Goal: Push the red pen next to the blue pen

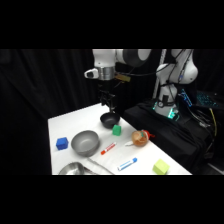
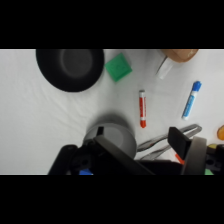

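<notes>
The red pen (image 1: 108,148) (image 2: 142,108) lies on the white table between the grey bowl (image 1: 85,143) and a brown-orange object (image 1: 140,138). Nearer the front edge lies the blue pen (image 1: 127,164) (image 2: 191,100), a clear gap away from the red one. My gripper (image 1: 109,103) (image 2: 142,150) hangs high at the back of the table, above the black bowl (image 1: 109,120) and well away from both pens. It is open with nothing between its fingers.
A green cube (image 1: 116,130) (image 2: 118,67) sits beside the black bowl (image 2: 70,67). At the left edge is a blue cube (image 1: 62,144), at the front right a yellow-green block (image 1: 160,167). Metal tongs (image 2: 165,140) lie near the grey bowl (image 2: 112,131).
</notes>
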You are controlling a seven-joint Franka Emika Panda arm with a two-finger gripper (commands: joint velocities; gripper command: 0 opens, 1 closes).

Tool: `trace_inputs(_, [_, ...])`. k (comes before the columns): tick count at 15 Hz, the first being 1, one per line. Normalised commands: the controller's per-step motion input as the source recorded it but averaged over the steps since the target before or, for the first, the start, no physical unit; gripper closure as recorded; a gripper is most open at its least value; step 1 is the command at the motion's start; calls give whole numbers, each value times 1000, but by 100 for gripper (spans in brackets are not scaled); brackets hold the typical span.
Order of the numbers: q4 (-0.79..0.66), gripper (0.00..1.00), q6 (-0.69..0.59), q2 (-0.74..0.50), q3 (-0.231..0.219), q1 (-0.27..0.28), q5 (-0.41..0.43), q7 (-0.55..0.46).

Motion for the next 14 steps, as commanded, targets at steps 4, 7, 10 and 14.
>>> trace_inputs(4, [59, 0, 59, 48, 2, -29, -18, 11])
trace_inputs(7, [153, 0, 254, 204, -35, -61, -35, -28])
trace_inputs(10, [166, 0, 327, 315, -40, -62, -37, -42])
trace_inputs(14, [120, 0, 300, 298, -19, -49, -12, -64])
